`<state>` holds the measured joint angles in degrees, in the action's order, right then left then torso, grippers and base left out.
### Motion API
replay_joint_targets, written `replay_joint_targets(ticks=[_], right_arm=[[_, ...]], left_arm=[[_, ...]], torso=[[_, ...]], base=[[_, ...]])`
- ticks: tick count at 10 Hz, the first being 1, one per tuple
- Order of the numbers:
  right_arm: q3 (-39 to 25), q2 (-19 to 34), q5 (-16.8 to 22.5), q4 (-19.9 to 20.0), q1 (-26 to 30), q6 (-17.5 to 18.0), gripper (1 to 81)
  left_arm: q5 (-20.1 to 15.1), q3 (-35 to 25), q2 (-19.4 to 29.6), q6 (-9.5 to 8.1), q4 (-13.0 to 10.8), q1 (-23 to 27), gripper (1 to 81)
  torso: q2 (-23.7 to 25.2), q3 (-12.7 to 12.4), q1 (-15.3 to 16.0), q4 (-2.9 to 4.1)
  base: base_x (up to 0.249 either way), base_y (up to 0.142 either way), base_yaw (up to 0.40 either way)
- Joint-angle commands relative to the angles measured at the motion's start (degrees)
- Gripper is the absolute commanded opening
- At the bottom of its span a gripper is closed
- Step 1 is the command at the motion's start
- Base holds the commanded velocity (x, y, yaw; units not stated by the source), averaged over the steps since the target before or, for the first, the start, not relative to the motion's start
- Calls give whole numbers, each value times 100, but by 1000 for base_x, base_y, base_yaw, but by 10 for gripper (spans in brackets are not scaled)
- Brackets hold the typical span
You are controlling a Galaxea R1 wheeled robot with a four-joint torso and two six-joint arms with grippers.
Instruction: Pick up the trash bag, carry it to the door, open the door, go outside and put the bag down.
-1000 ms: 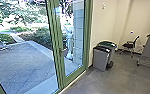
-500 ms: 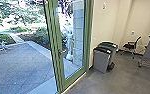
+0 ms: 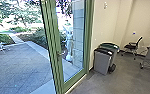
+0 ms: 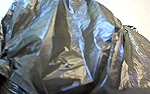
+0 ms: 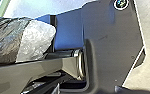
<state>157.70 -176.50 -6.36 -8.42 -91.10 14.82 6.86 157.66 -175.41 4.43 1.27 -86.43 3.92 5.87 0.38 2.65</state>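
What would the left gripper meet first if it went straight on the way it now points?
Probably the bag: its dark plastic lies across most of the left wrist view. How near it is, I cannot tell.

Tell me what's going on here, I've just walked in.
The robot is indoors, facing a green-framed glass door with a paved yard beyond. A dark plastic trash bag is right up close to its left wrist camera, so it is probably carrying the bag, though the grip itself is hidden. Bins stand by the wall to the right of the door. The robot isn't outside yet.
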Motion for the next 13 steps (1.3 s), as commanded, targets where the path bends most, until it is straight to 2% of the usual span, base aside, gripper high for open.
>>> replay_joint_targets(ticks=[1, 13], right_arm=[[-38, -55, 233, -71, 122, -32, 811], [-56, -55, 214, -55, 105, -32, 811]], left_arm=[[-300, -33, -56, 23, -83, 262, 10], [-291, -33, -21, 32, -74, 245, 10]], torso=[[0, 0, 0, 0], [-24, 0, 2, 0]], base=[[171, 0, 0], [163, 0, 0]])
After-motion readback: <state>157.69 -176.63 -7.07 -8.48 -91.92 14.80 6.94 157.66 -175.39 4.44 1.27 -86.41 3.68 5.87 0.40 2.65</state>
